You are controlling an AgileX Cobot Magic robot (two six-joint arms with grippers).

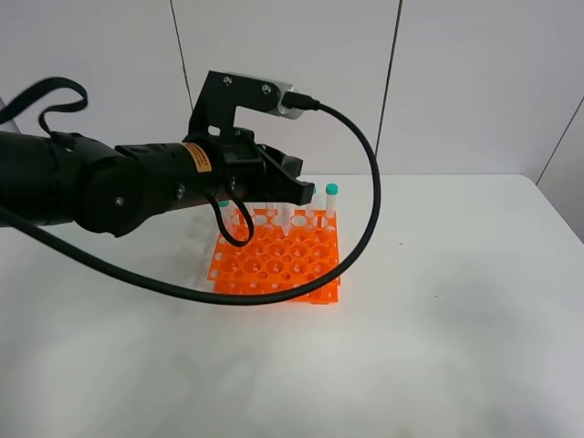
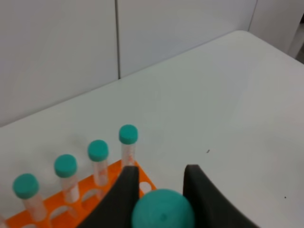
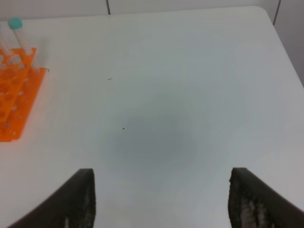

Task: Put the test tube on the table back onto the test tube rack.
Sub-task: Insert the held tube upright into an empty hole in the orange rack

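Note:
My left gripper (image 2: 161,172) is shut on a test tube; its teal cap (image 2: 163,213) sits between the two dark fingers (image 2: 124,192). In the high view this gripper (image 1: 294,186) hovers over the far side of the orange test tube rack (image 1: 274,266), and the held tube shows below it. Several capped tubes stand in the rack's back row (image 2: 98,151), the end one at the corner (image 1: 331,199). My right gripper (image 3: 162,174) is open and empty above bare white table (image 3: 190,95), right of the rack (image 3: 13,99). The held tube's tip is not in a hole.
A thick black cable (image 1: 370,196) loops from the left wrist camera down in front of the rack. The white panelled wall (image 1: 456,82) stands behind the table's far edge. The table's rounded far right corner (image 2: 247,34) shows in the left wrist view.

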